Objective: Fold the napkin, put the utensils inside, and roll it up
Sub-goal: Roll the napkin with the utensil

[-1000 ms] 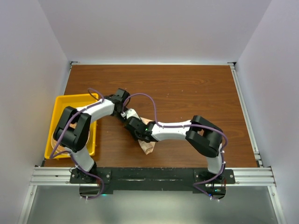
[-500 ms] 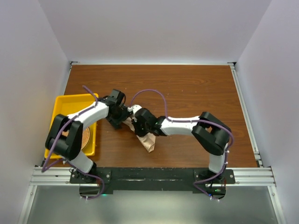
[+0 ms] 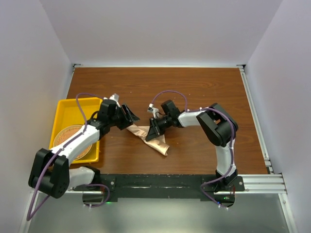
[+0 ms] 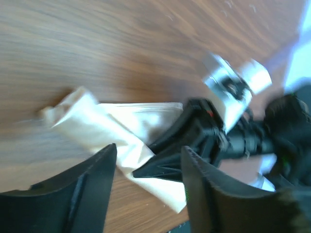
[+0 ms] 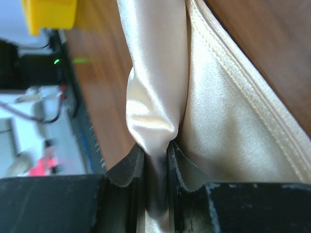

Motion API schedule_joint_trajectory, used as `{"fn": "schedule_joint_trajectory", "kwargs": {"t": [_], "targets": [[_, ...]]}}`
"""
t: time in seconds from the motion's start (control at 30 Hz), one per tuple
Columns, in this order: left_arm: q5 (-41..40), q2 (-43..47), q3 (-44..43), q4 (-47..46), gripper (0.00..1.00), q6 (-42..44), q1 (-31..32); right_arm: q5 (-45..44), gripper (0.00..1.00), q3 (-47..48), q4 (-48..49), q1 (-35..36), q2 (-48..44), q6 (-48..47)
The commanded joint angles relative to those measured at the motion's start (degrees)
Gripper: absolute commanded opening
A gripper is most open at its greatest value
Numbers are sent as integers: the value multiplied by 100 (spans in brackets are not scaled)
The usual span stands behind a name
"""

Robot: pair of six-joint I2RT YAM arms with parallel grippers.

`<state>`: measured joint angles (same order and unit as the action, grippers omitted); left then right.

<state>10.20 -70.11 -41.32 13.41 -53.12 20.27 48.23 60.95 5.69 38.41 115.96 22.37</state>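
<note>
From above, the black right gripper covers the middle of the peach-orange satin napkin, so the pinched fold is hidden there. The white left arm hides one side of the round woven mat in the yellow plastic tray. The left wrist view is blurred. There the fingers of the left gripper are cut by the lower edge and cover the near end of the cloth. In the right wrist view the napkin runs out past the top and right edges, and only a corner of the tray shows.

Probably a robotics lab: white walls enclose a wooden table, aluminium rail.
</note>
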Motion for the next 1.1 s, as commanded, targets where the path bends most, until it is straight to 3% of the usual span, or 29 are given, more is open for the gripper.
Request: {"fn": "schedule_joint_trajectory", "kwargs": {"t": [0.0,0.2,0.3,0.57,0.9,1.07], "targets": [[1413,-160,660,-2271,50,294,64,873,7,145,-885,-193,348,-110],[1600,-740,1161,-3432,29,118,214,-57,10,627,-2159,-361,497,-891],[1512,-1065,1214,-3661,25,197,214,-260,12,848,-2555,-352,489,-1077],[1345,-1769,1109,-3565,22,680,91,-551,17,963,-2819,-352,366,-1164],[1415,-2174,959,-3257,19,944,56,-1069,42,1138,-3591,-335,-267,-1270],[1450,-2235,801,-3073,19,1041,56,-1543,49,1087,-3926,-343,-776,-1393]]}}
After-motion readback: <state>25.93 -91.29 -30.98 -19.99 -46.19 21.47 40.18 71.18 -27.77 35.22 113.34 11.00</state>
